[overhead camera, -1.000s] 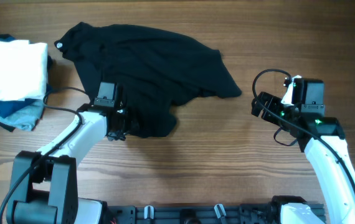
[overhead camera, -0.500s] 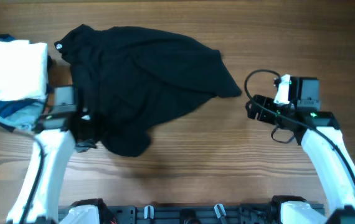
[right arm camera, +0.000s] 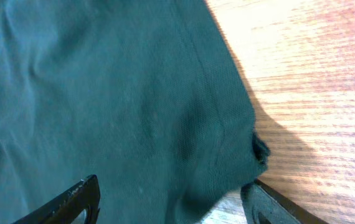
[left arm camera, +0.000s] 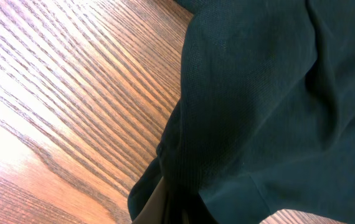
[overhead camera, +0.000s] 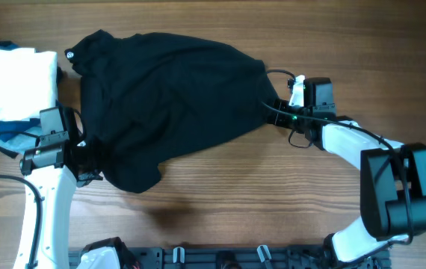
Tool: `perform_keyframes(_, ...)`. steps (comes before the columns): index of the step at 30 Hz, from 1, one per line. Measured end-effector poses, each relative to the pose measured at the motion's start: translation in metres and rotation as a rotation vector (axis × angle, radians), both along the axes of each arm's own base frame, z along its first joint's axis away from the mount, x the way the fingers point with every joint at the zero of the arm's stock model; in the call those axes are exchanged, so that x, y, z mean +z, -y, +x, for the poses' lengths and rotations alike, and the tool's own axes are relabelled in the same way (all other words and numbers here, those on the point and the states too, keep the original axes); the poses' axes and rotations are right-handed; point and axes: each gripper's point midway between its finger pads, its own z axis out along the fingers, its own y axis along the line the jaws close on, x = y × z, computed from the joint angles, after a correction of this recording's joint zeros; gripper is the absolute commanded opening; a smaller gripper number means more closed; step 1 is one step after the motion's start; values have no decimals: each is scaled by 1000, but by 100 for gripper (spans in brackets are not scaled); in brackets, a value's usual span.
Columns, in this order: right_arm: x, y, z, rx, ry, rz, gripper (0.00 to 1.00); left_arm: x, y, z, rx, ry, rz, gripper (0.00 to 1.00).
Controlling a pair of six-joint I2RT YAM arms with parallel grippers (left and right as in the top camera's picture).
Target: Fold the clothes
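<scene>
The black garment (overhead camera: 168,97) lies crumpled across the middle and left of the wooden table, a small white round logo (overhead camera: 70,54) at its top left corner. My left gripper (overhead camera: 87,159) is shut on the garment's lower left edge; in the left wrist view the fabric (left arm camera: 265,93) bunches into the jaws (left arm camera: 177,208). My right gripper (overhead camera: 271,110) is open at the garment's right corner. In the right wrist view the fabric (right arm camera: 121,106) lies between the two spread fingers (right arm camera: 171,202).
A white folded cloth (overhead camera: 11,84) sits on blue folded garments (overhead camera: 7,131) at the left edge, close to my left arm. A black cable loops by the right wrist (overhead camera: 288,75). Bare wood lies to the right and front.
My left gripper has pulled the garment's lower edge leftward toward the pile. My right arm has moved left from the bare table onto the garment's right corner.
</scene>
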Motion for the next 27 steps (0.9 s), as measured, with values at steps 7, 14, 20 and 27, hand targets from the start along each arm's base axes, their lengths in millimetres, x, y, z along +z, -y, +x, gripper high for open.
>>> perform_keyframes(7, -15, 9, 2, -116, -60, 9, 4, 0, 0, 0, 0, 0, 0, 4)
perform_keyframes(14, 19, 121, -39, -435, -186, -112, 4, 17, 9, 43, -39, 198, -59, 4)
perform_keyframes(20, 50, 182, -105, -582, -293, -222, 4, 6, 35, 13, -80, 65, -152, 4)
perform_keyframes(27, 47, 181, -114, -554, -325, -244, 4, 1, 68, -12, -197, -44, -179, 53)
